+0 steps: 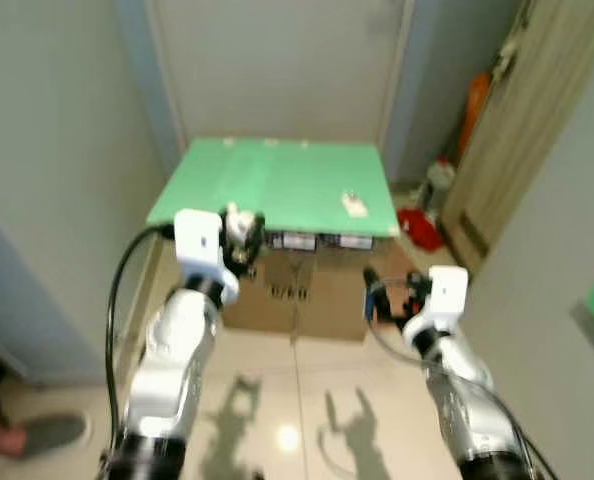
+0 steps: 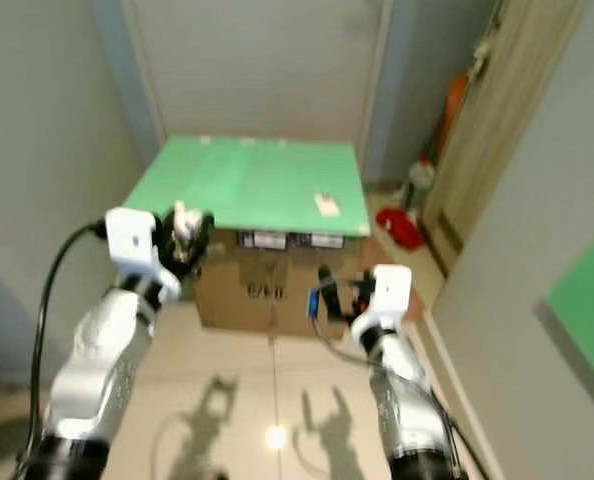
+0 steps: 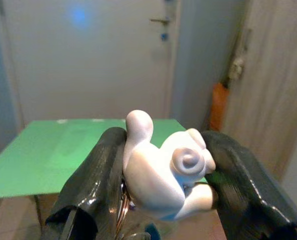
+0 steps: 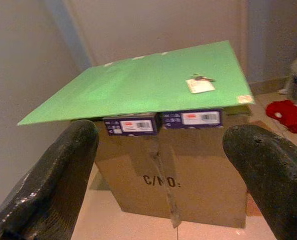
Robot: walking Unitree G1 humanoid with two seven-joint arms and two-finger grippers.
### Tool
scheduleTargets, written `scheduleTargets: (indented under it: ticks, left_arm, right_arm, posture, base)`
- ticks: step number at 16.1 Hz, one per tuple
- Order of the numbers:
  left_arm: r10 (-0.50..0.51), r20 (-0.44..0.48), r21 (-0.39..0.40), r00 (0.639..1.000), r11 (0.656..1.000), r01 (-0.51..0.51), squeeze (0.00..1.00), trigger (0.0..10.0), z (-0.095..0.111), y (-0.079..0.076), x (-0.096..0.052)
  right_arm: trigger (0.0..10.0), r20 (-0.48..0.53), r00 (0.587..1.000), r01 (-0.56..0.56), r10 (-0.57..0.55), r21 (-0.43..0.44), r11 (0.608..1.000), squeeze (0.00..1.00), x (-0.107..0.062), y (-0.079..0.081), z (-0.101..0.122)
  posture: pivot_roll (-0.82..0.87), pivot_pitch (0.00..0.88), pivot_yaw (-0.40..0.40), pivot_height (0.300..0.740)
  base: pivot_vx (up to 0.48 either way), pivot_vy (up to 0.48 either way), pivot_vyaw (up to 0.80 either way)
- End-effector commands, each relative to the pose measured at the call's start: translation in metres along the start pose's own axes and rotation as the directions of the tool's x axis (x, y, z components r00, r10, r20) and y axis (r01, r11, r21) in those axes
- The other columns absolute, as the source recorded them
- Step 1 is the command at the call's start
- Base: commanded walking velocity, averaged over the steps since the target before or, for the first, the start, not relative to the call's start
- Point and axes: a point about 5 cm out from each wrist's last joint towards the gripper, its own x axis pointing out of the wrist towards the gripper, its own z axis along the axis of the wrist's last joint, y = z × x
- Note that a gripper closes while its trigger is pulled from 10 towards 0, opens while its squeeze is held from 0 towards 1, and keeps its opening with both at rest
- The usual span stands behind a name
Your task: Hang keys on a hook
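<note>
My left gripper (image 1: 242, 235) is raised in front of the green board (image 1: 267, 180) and shut on a white rounded figurine keychain (image 3: 163, 175). A metal key ring (image 3: 122, 212) hangs below the figurine between the fingers. A hook with a white square backing lies on the right part of the board. My right gripper (image 1: 387, 295) is held lower, open and empty, pointing at the cardboard box (image 4: 168, 175) under the board.
The board rests on a cardboard box (image 1: 307, 290) before a closed pale door (image 1: 277, 60). A wooden door (image 1: 517, 130), an orange item (image 1: 474, 105), a white bottle (image 1: 439, 182) and a red cloth (image 1: 417, 228) are at right. A person's shoe (image 1: 47, 432) is at lower left.
</note>
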Motion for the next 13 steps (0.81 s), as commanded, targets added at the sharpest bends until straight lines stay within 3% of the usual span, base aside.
scheduleTargets:
  ticks: [1, 13]
  left_arm:
    - [-0.014, 0.007, 0.018, 1.0, 1.0, 0.014, 0.0, 0.0, 0.0036, -0.0017, 0.0023]
    - [-0.016, 0.007, 0.025, 1.0, 1.0, 0.016, 0.0, 0.0, 0.0028, -0.0016, 0.0013]
  right_arm:
    - [10.0, 0.007, 1.0, 0.007, -0.007, -0.007, 1.0, 0.0, 0.0013, -0.0009, 0.0026]
    - [10.0, -0.006, 1.0, 0.004, -0.004, -0.014, 1.0, 0.0, 0.002, -0.0003, 0.0007]
  posture:
    - [-0.07, 0.0, 0.01, 0.717]
    - [-0.06, 0.0, 0.009, 0.717]
  base:
    - [-0.27, 0.0, 0.0]
    - [-0.247, 0.0, 0.0]
